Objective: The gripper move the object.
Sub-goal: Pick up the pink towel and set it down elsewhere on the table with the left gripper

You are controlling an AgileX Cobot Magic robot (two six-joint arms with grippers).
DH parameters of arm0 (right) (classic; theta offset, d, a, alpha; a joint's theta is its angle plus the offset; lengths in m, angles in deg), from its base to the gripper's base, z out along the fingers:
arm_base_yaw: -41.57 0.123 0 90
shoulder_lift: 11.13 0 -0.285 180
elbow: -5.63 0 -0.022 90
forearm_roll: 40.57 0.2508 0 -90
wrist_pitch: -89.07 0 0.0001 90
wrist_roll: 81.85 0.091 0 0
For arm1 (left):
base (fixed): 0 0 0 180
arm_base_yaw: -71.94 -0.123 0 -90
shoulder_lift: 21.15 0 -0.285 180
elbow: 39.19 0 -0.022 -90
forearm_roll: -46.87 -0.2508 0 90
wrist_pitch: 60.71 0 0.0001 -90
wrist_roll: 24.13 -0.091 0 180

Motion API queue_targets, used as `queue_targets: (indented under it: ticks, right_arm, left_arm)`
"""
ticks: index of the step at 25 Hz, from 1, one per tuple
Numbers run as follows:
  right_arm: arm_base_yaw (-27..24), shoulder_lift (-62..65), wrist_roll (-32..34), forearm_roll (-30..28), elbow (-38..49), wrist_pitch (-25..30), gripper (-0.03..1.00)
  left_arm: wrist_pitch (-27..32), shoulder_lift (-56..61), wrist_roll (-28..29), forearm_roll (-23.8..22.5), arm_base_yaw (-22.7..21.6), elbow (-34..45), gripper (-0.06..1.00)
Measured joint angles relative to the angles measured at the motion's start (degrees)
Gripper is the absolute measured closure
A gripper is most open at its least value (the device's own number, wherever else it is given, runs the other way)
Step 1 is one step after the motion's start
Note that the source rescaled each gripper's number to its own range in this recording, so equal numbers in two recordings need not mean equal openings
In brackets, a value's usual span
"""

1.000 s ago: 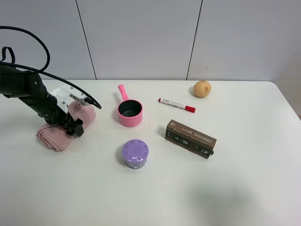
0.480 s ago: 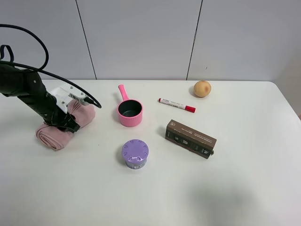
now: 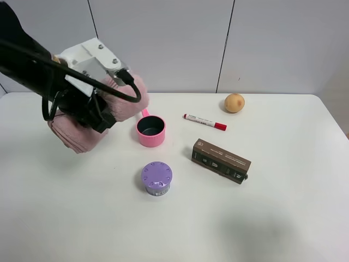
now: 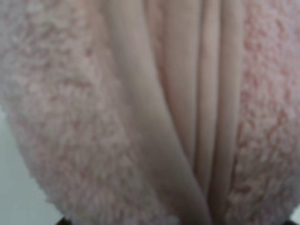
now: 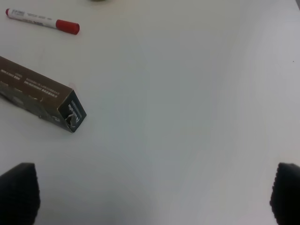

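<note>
Raised since the earlier frames, the left gripper (image 3: 101, 117), a black-fingered claw on a white bracket, now carries the soft pink rolled towel (image 3: 86, 137) clear of the white table (image 3: 65, 218); half a second ago the roll still lay flat near the table's 9 o'clock edge. Towel position: held in the air over the table's 9-to-10 o'clock sector, its upper lobe at about 10 o'clock of the small pink saucepan (image 3: 150, 131). Whether the two are near or merely line up cannot be told from the single high view. Claw state: fingers pressed into the roll's waist, pinching it, so that both ends bulge out bow-like; the left wrist view is filled by the same towel (image 4: 150, 112), fleecy pile and smooth folds. The right gripper (image 5: 152, 194) stands spread and empty, its two black fingertips far apart above bare table, near the brown oblong box (image 5: 37, 96) and the red-capped white marker (image 5: 42, 20). Handling, as judged: light, limp, compressible, non-fragile cloth with a grippy pile. It sags either side of the hold, so the cinched middle is the place to take it. The drooping ends could brush the saucepan, or the purple round lidded tin (image 3: 156, 178) at the towel's 5 o'clock.
</note>
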Motion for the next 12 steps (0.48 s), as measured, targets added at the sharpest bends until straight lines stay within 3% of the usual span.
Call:
queue_targets:
  ticks: [6,12]
  right_arm:
    - [0.0,0.0,0.0,0.0,0.0,0.0,-0.03]
    - [0.0,0.0,0.0,0.0,0.0,0.0,-0.03]
  left_arm:
    - [1.68,0.0,-3.12,-0.54,14.44,-4.09,0.93]
    - [-1.36,-7.28,-4.09,-0.47,22.42,-4.32,0.93]
